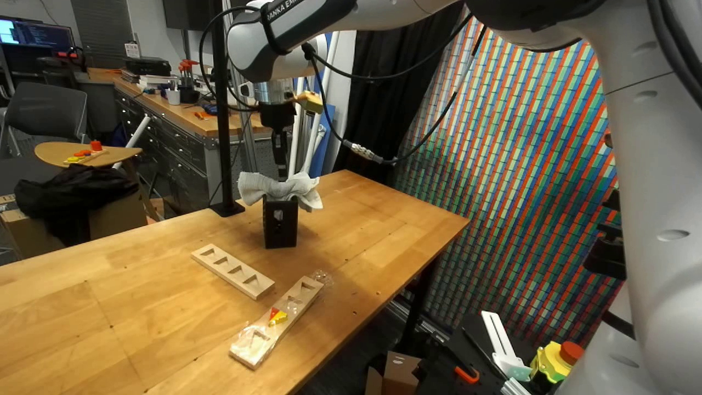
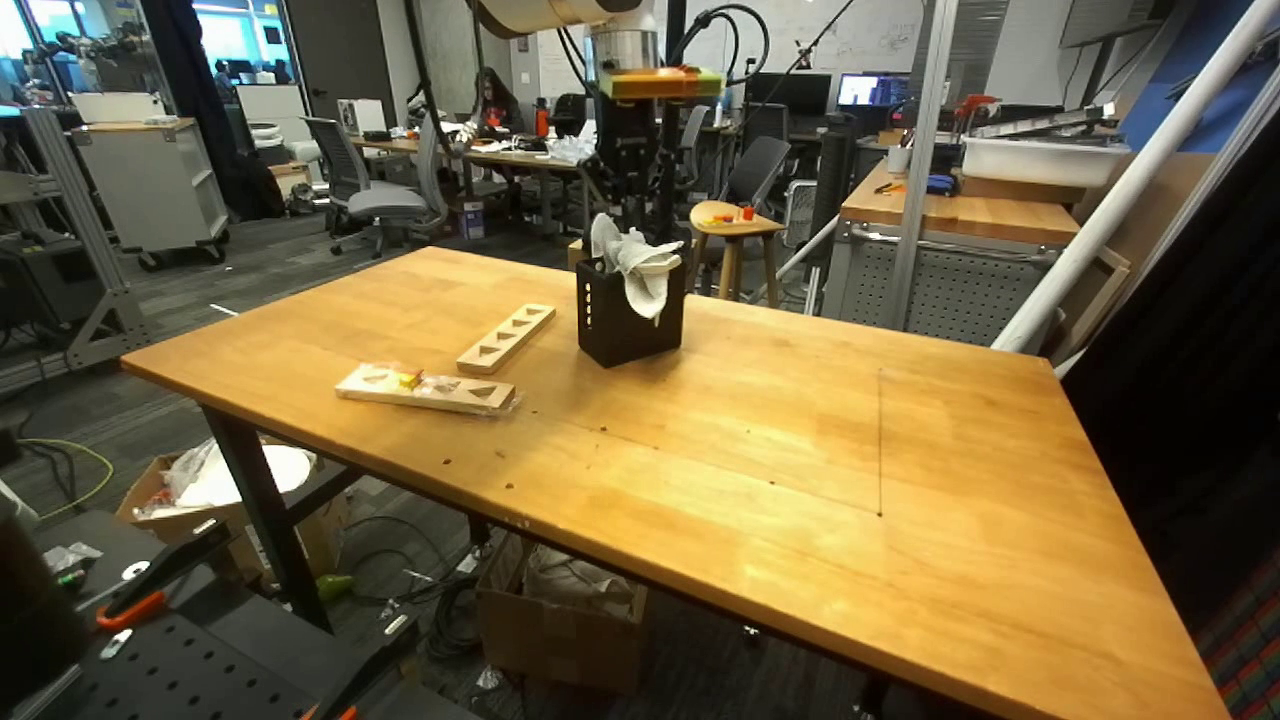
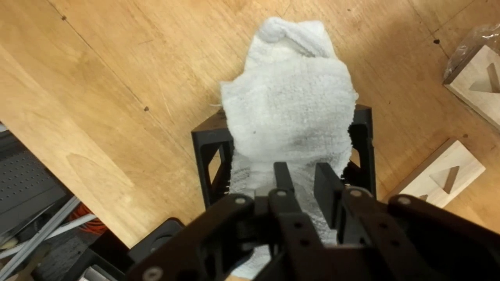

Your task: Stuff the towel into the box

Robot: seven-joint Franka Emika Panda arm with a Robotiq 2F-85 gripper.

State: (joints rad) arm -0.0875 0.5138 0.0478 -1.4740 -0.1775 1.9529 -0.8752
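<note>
Workshop clutter rings this room: grey office chairs (image 2: 400, 203), a dark-haired person (image 2: 492, 105) seated in the distance, a whiteboard (image 2: 850, 45) with faint writing, a grey metal drawer cabinet (image 1: 164, 148) topped with wood, a black curtain (image 1: 378, 93) and, beside it, a wall (image 1: 493, 181) covered in small red, green, blue and pale strips. Amid it all stands a long counter (image 2: 800, 430) of glossy honey-coloured wood, its top marked by thin dark seams and small dark holes, with a black metal post (image 1: 221, 109) rising at one edge and a brown cardboard carton (image 2: 560, 630) on the dark floor (image 2: 300, 250) beneath. On the counter, a bare pale wooden strip (image 1: 230, 272) with triangular cut-outs lies near a similar strip in clear plastic wrap (image 1: 274, 330), which carries a red piece (image 1: 273, 312) and a yellow piece (image 1: 279, 318). Apart from both, a black rectangular box (image 2: 640, 335) with holes in its sides stands upright. Across its mouth lies a soft off-white towel (image 3: 291, 105): the middle sags between the walls, while folded ends hang past the rim on opposite sides; how deep the cloth goes, I can't tell. Over the counter reaches a white-and-grey robot arm (image 1: 384, 13), its black gripper (image 3: 302, 175) pointing down above the towel. Its jaws are unclenched, a narrow gap between them with white cloth showing below; whether the tips touch the towel, I can't make out.
</note>
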